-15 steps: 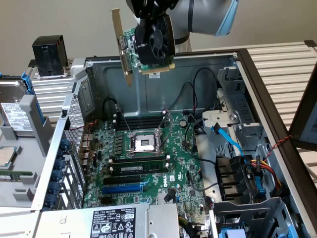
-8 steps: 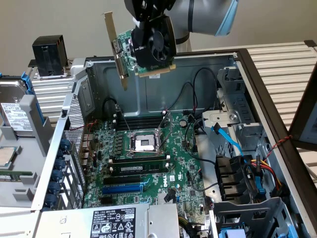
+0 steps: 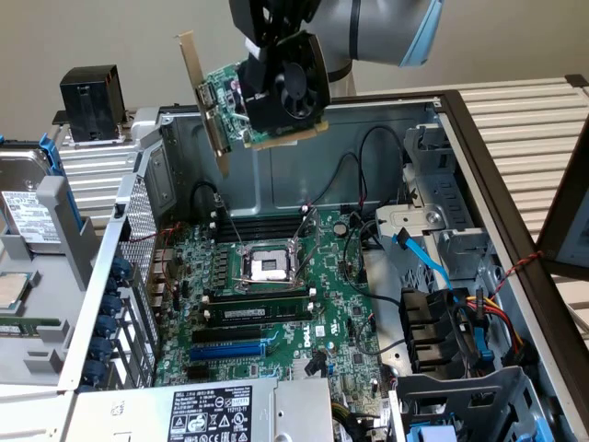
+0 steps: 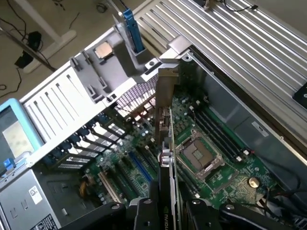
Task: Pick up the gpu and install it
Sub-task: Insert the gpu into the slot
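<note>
The gpu (image 3: 276, 92) hangs in the air above the open computer case, a small card with a black fan shroud, a green board and a metal bracket (image 3: 207, 101) at its end toward the exterior view's left. My gripper (image 3: 267, 41) is shut on the gpu from above. In the wrist view the gpu (image 4: 165, 143) runs edge-on away from my gripper (image 4: 165, 211), its bracket (image 4: 164, 93) at the far end. Below lies the green motherboard (image 3: 267, 295) with its blue slot (image 3: 227, 352) and black slots, well apart from the card.
The motherboard carries an open CPU socket (image 3: 267, 267) and RAM sticks (image 3: 258, 315). Drive bays with coloured cables (image 3: 460, 322) stand at the exterior view's right, the power supply (image 3: 202, 410) in front, the slotted rear panel (image 3: 129, 313) at the left. A black block (image 3: 90, 101) sits outside the case.
</note>
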Robot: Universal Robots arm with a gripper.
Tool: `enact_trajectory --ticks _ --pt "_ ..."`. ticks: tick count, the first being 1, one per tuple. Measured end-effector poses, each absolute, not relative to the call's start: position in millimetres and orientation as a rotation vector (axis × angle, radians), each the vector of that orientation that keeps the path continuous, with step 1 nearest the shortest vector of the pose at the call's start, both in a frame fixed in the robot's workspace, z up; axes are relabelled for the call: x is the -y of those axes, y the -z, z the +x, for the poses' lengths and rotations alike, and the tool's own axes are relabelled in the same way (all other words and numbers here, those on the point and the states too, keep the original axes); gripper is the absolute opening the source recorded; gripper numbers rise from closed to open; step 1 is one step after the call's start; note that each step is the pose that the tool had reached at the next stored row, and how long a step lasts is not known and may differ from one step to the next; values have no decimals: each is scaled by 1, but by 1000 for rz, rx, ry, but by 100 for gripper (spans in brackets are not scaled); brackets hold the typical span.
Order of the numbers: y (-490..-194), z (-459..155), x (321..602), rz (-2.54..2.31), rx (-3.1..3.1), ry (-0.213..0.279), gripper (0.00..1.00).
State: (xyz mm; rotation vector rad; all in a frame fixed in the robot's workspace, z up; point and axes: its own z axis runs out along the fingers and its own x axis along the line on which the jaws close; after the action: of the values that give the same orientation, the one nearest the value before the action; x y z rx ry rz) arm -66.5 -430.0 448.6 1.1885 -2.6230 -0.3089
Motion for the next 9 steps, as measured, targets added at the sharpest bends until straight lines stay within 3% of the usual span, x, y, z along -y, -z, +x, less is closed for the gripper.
enact_trajectory --ticks 9 --pt "-447 -66 430 1364 2512 297 27"
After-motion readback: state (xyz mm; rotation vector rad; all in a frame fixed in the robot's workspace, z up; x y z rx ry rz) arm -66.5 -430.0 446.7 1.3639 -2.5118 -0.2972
